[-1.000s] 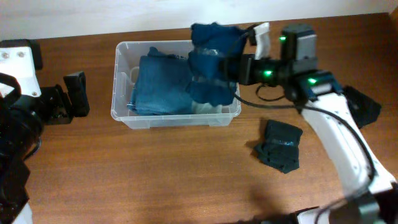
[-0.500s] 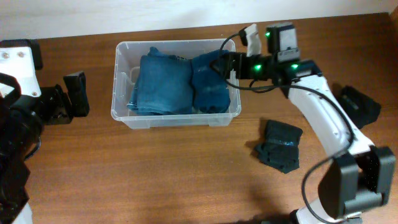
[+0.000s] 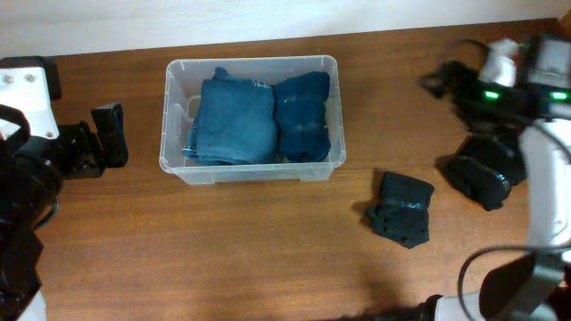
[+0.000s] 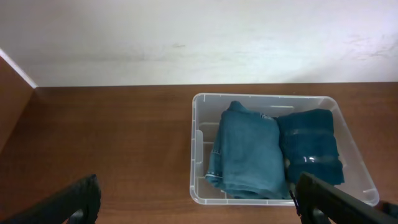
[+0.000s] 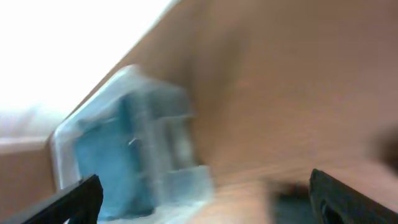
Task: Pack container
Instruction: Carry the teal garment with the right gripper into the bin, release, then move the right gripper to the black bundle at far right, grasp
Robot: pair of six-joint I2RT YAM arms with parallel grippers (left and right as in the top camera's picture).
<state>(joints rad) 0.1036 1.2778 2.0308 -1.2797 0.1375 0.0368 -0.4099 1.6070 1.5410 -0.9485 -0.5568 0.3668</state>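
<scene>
Sitting far-centre on the counter [image 3: 268, 259], the container [image 3: 252, 176] holds two folded cloths touching side by side: lighter blue cloth [image 3: 234, 120] left, darker blue cloth [image 3: 302, 116] right. Left claw [image 4: 196, 180] is released, spread wide and empty, well left of the container; right claw [image 5: 204, 180], blurred in its wrist view, is likewise spread and empty, off at the far right. A dark folded cloth [image 3: 401, 209] lies on the counter near-right of the container, apart from it.

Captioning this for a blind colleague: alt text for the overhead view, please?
A clear container on a wooden table holds a light blue cloth and a dark blue cloth, folded, side by side. A third cloth lies on the table beyond its lower right corner.
</scene>
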